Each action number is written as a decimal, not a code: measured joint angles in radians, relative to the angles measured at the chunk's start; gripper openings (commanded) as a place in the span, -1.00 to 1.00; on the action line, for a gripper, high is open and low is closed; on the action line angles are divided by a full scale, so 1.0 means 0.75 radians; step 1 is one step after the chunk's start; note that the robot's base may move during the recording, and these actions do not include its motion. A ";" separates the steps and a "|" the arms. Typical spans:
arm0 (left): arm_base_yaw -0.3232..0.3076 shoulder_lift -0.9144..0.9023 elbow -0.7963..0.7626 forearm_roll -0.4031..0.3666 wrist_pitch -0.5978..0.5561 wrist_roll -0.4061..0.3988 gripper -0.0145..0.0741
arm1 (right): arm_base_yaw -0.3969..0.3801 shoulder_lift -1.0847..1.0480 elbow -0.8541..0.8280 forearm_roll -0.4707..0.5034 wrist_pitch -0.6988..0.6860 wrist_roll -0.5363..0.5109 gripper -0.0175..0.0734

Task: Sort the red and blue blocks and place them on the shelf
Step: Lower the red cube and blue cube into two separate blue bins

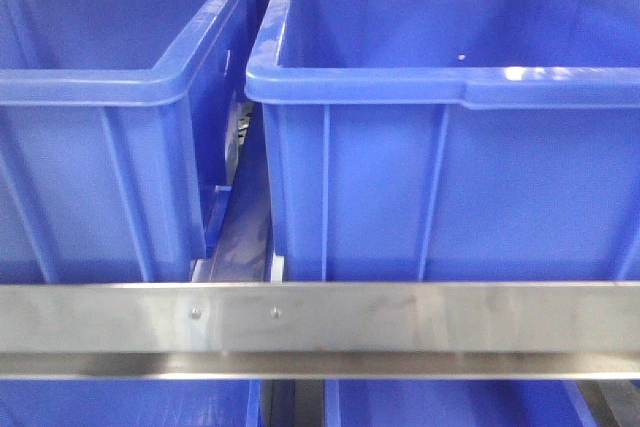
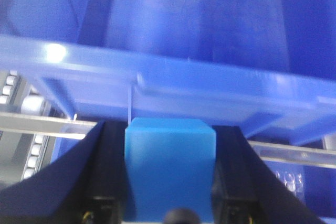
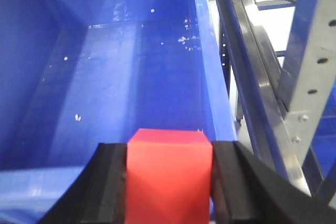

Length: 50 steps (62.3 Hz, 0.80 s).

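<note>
Blue cube: the small matte blue block (image 2: 169, 166) sits clamped between the two black fingers (image 2: 107, 174) of the left gripper (image 2: 169, 182), touching both.
Left arm pose: the wrist camera looks past the block at the rim and outer wall of a big blue plastic bin (image 2: 173, 72); the block is just in front of this rim and a little below it.
Red cube: the small matte red block (image 3: 169, 174) is grasped between the black fingers (image 3: 231, 179) of the right gripper (image 3: 169, 187).
Right arm pose: it hangs at the near rim of another big blue plastic bin (image 3: 121, 56), looking down into it.
Edges and room: the front view shows two bins (image 1: 440, 147) side by side with a narrow gap between them, behind the flat stainless-steel front rail with two screws (image 1: 320, 317) of the shelf.
Right side: steel shelf bars (image 3: 252, 77) run just beside the bin wall.
Bin content: only small pale specks (image 3: 184, 39) lie on the floor of the right bin.
</note>
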 measured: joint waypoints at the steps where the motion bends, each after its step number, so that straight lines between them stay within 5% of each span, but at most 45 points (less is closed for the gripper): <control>1: 0.000 0.000 0.000 0.000 0.000 0.000 -0.39 | 0.000 0.000 0.000 0.000 0.000 0.000 -0.51; 50: 0.000 0.000 0.000 0.000 0.000 0.000 -0.39 | 0.000 0.000 0.000 0.000 0.000 0.000 -0.51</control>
